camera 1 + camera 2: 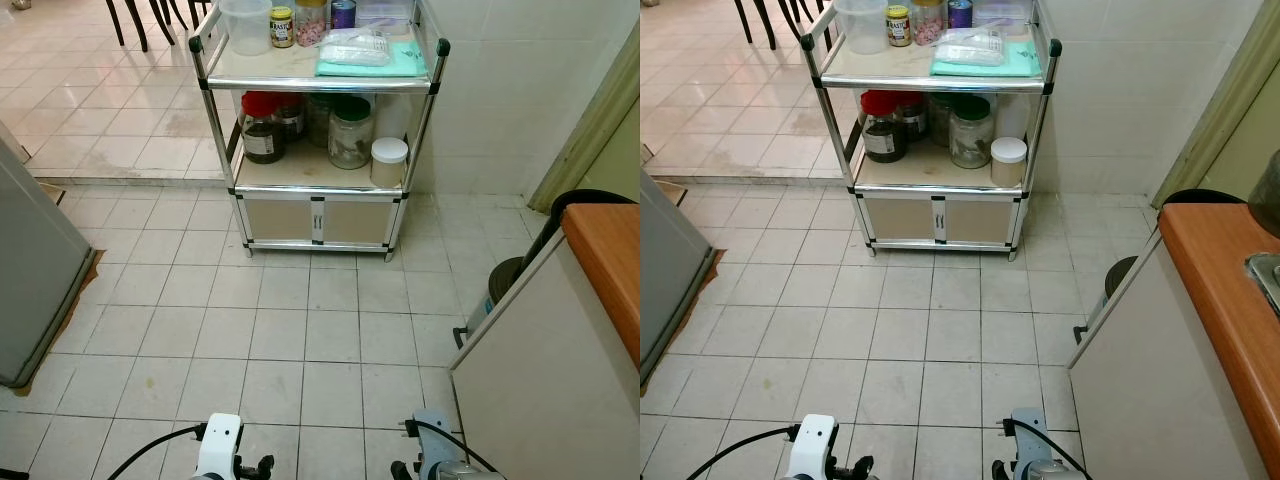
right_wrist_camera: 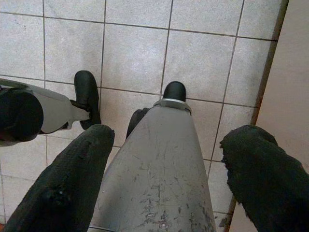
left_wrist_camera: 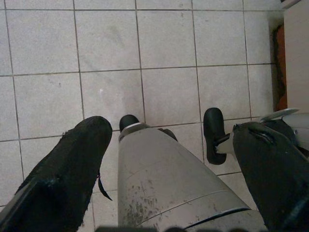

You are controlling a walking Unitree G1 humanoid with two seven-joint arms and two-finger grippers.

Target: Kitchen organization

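Against far wall: shelf cart (image 1: pixel 318 182), jars (image 1: pixel 350 132) on middle shelf, well apart from robot. Left gripper (image 3: pixel 169 159), right gripper (image 2: pixel 164 164) hang spread, empty. Approach step; next, walk closer.

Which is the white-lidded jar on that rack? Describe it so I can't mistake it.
Find the metal shelving cart against the tiled wall ahead, then its middle shelf. The white-lidded jar stands at the right front corner, beside a green-lidded glass jar. It is a white-lidded, beige container, shorter than its neighbours.

Both arms hang low; left tool (image 3: pixel 169 164) and right tool (image 2: pixel 166 179) gape (empty).
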